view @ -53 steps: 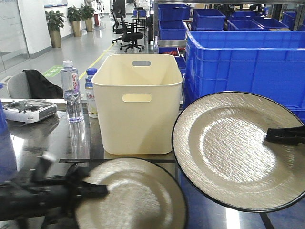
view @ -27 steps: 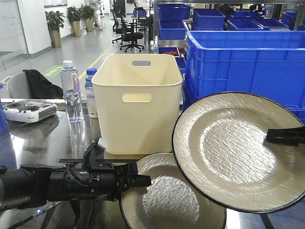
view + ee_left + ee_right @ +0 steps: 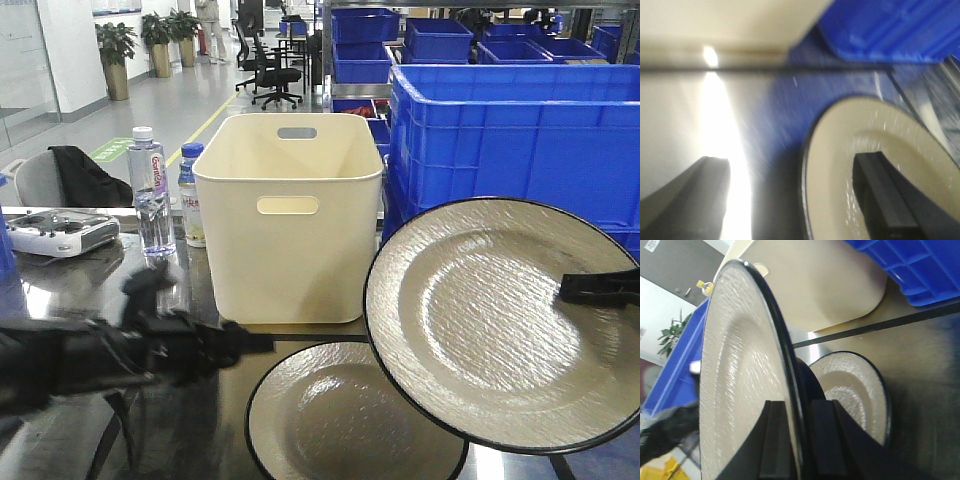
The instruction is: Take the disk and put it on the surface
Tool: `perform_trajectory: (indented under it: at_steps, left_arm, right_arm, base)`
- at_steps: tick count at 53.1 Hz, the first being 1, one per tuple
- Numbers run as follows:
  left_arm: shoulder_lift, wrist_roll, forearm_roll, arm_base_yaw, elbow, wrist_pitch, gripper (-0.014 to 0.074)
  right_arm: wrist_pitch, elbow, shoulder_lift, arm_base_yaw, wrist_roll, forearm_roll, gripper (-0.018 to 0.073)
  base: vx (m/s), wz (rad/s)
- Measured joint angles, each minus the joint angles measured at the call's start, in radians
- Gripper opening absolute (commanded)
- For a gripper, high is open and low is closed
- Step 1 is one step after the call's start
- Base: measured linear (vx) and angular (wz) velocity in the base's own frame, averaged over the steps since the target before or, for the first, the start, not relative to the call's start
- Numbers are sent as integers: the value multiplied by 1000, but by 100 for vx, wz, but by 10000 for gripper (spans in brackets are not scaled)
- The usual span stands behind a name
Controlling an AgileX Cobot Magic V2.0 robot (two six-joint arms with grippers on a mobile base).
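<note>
Two cream disks with black rims show. One disk [image 3: 350, 420] [image 3: 832, 175] [image 3: 850, 385] lies flat on the shiny dark surface [image 3: 200, 440] in front of the cream bin. My left gripper [image 3: 250, 342] [image 3: 797, 200] is open and blurred, just left of that disk. In the left wrist view one finger [image 3: 885, 200] hangs over the disk and the other stands off its rim. The second disk [image 3: 500, 320] [image 3: 740, 365] hangs tilted on edge above the surface at the right, with my right gripper [image 3: 600, 285] [image 3: 797, 440] shut on its rim.
A tall cream bin [image 3: 290, 220] stands mid-table behind the lying disk. Blue crates [image 3: 510, 130] are stacked behind it on the right. Two water bottles [image 3: 150, 190] and a grey remote controller [image 3: 60, 232] sit at the left. A black tape line [image 3: 880, 325] crosses the surface.
My left gripper has let go of the lower disk and pulled back to the left. That disk now lies flat. The right gripper and its disk have barely moved.
</note>
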Motion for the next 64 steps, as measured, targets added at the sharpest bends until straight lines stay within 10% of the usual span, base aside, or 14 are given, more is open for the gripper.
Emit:
perform_trajectory:
  at_steps: [11,31,48,64]
  left_arm:
    - [-229,-32,254,89,-2,44,-12]
    - [-456,-199,526,105,-2,120,-8]
    - [-463,-245,539,105,-2,166,-8]
    - [-463,-281,624,105,-2,178,-4]
  right_arm:
    - [-153,0,36,82,27,-73,-9]
    - [-419,0,217,440,-47,-86,197]
    - [-487,0,242,459,-218,-85,643]
    - [-732,0,124,404,-411,-380,549]
  base:
    - [0,0]
    - [0,0]
    - [0,0]
    - [0,0]
